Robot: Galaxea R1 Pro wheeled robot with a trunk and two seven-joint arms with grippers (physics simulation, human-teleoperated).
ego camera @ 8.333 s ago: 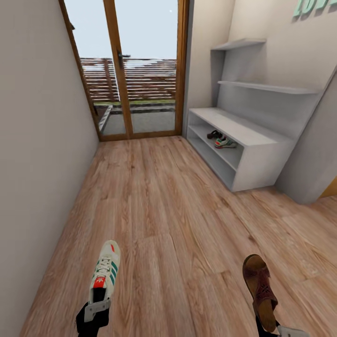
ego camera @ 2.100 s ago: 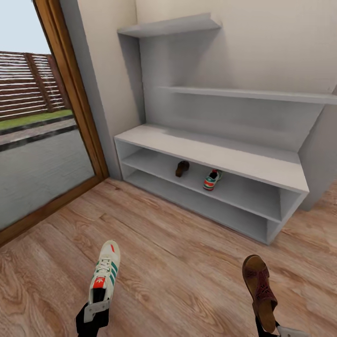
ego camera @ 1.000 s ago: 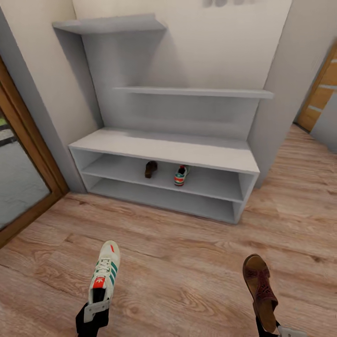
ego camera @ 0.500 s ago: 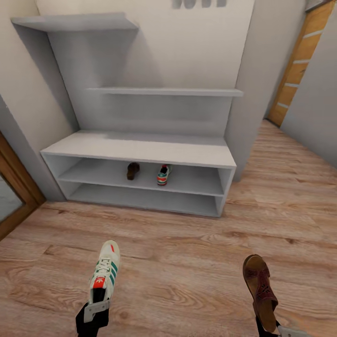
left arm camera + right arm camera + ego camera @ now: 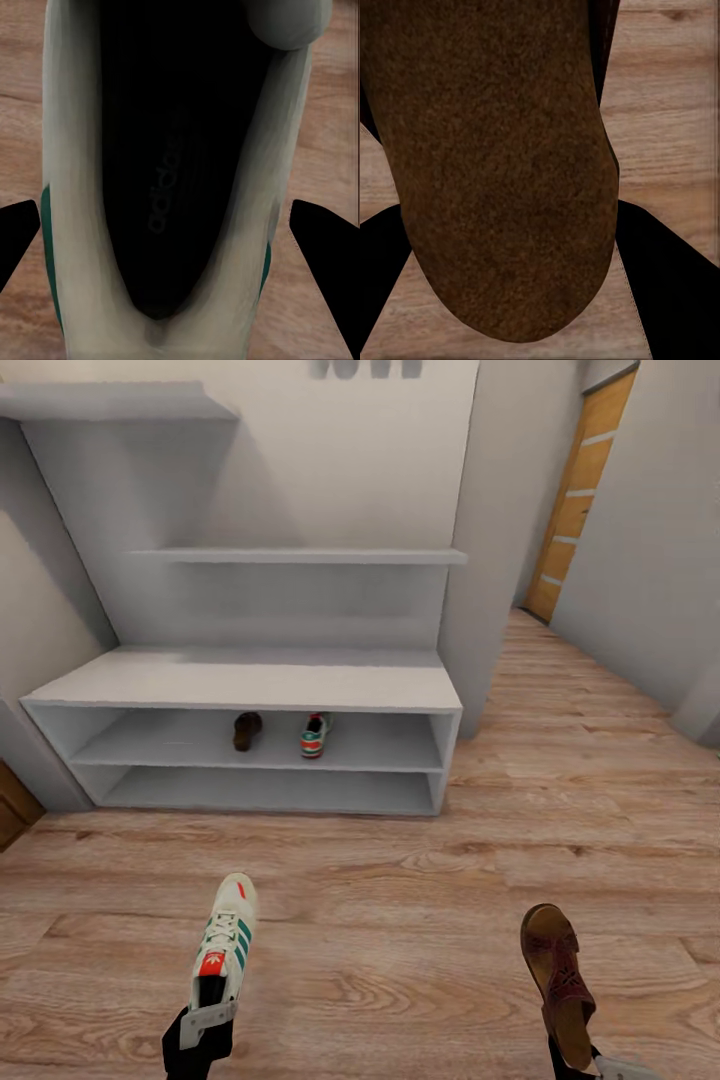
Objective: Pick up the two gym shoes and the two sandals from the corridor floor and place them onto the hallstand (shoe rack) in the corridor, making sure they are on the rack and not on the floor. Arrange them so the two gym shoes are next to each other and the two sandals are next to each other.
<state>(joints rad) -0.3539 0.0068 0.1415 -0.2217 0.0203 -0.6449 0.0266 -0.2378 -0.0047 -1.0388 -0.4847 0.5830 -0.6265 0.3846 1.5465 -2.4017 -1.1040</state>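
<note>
My left gripper [image 5: 205, 1015] is shut on the heel of a white gym shoe [image 5: 224, 938] with green stripes, held above the corridor floor [image 5: 400, 920]; the left wrist view looks into that gym shoe [image 5: 172, 187]. My right gripper [image 5: 580, 1055] is shut on a dark brown sandal [image 5: 556, 978], whose sole [image 5: 502, 165] shows close up in the right wrist view. Ahead stands the pale grey hallstand [image 5: 240, 685]. On its upper inner shelf sit another sandal [image 5: 246, 730] and another gym shoe [image 5: 314, 735], side by side.
Two floating shelves [image 5: 300, 556] hang above the bench top. A grey wall pillar [image 5: 480, 560] stands right of the rack, and a wooden door [image 5: 575, 500] lies further down the corridor. Open wood floor stretches between me and the rack.
The whole view has swung right: the rack has slid leftward in the picture and the glass door has almost left it. Both grippers still hold their shoes in the same pose.
</note>
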